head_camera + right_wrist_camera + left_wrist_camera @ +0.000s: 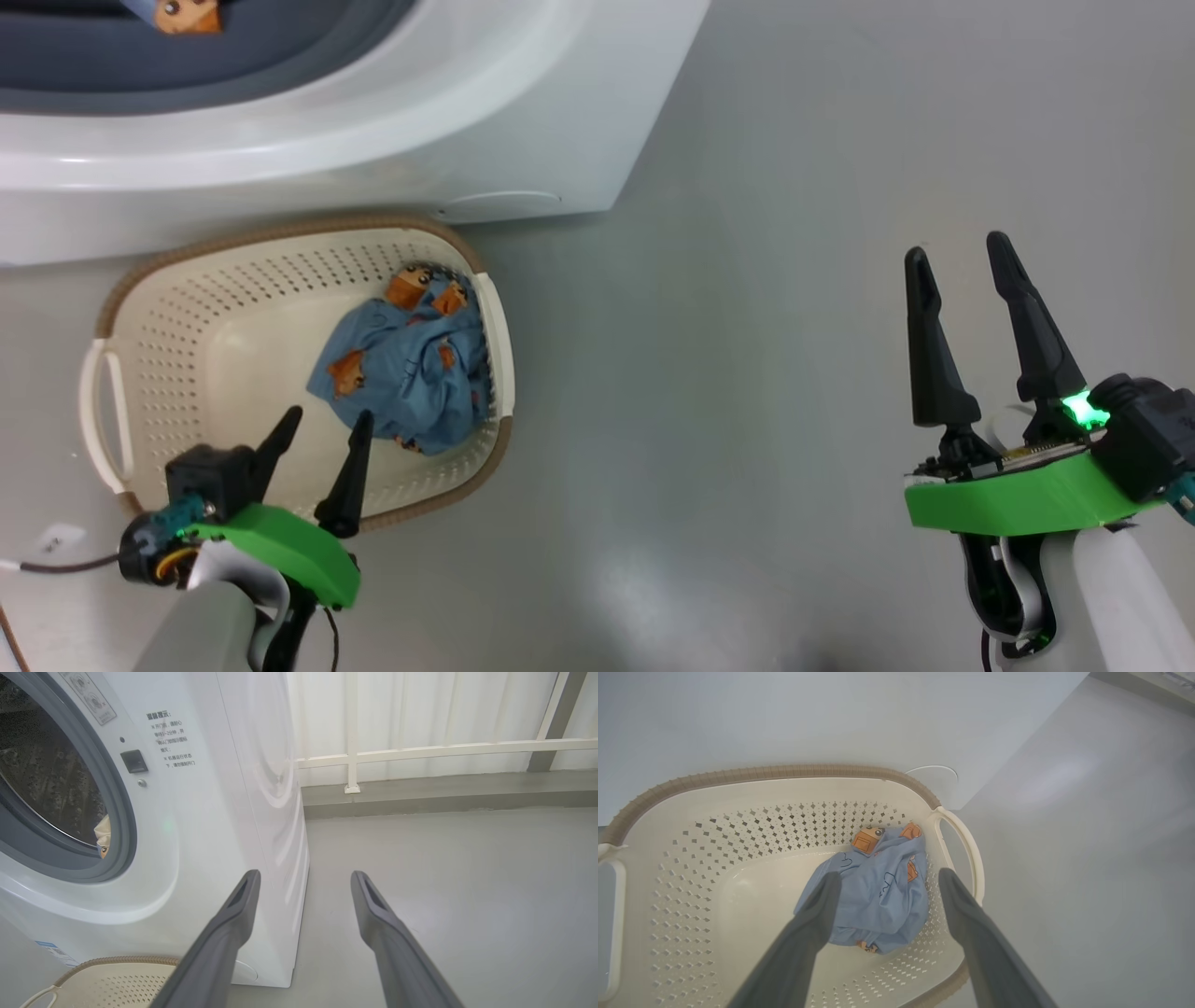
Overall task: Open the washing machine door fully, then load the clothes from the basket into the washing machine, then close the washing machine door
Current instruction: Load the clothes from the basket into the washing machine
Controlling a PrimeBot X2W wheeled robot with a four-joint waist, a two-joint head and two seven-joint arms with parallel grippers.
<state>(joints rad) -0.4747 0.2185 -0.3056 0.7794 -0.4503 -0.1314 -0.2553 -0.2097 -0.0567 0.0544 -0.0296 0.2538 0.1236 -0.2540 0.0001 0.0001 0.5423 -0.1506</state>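
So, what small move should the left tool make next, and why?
Probably lower the left tool onto the blue garment, ready to close. Its open fingers frame that garment, which lies at the right end of the basket, and the washing machine stands open.

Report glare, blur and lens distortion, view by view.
Head view: soft sheen on the floor, green lamp glow at the right gripper. Left wrist view: left gripper fingers blurred, blue garment sharp, basket rim bowed. Right wrist view: washing machine side glossy with faint reflections.
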